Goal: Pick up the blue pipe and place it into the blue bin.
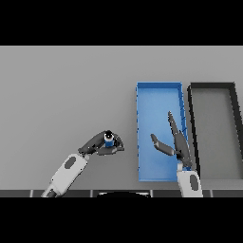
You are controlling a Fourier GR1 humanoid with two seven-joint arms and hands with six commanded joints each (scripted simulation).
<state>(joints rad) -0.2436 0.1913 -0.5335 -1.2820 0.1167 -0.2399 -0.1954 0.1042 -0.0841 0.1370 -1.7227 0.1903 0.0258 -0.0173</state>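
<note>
- My left hand (102, 144) covers most of the blue pipe (109, 140); I see only its top.
- My right hand (174, 142) hides part of the blue bin (159, 95) floor.

My left robot hand (102, 144) is curled round the blue pipe (109, 140) on the grey surface (66, 95), left of the blue bin (159, 86). My right robot hand (176, 142) hangs over the bin, fingers straight and spread. A black bin (211, 85) sits just beside the blue one.
</note>
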